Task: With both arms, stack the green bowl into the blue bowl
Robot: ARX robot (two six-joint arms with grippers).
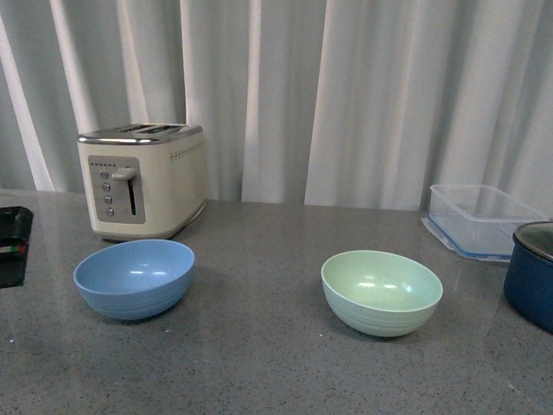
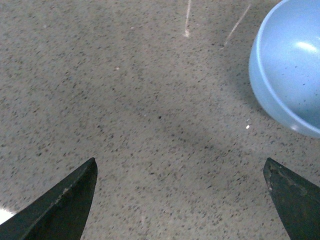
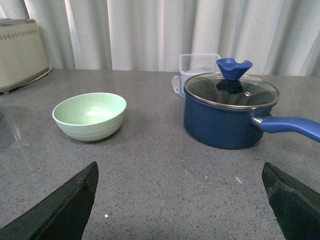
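Front view: on a grey counter (image 1: 259, 372), a cream toaster (image 1: 147, 181) is seen at the back left. The blue bowl (image 1: 134, 277) is placed before it, the green bowl (image 1: 382, 292) well apart to its right. The left gripper (image 2: 179, 172) and right gripper (image 3: 180, 172) are spread wide, empty.

Front and right wrist views share the green bowl (image 1: 381, 291)

No writing could be read.
The toaster (image 1: 164, 186) had a grey control panel (image 1: 117, 190) with tiny marks by its buttons, too small to make out. The dotted line along its side was a pattern, not letters. Coloured specks on the black object (image 1: 13, 246) at the counter's left edge were equally illegible.
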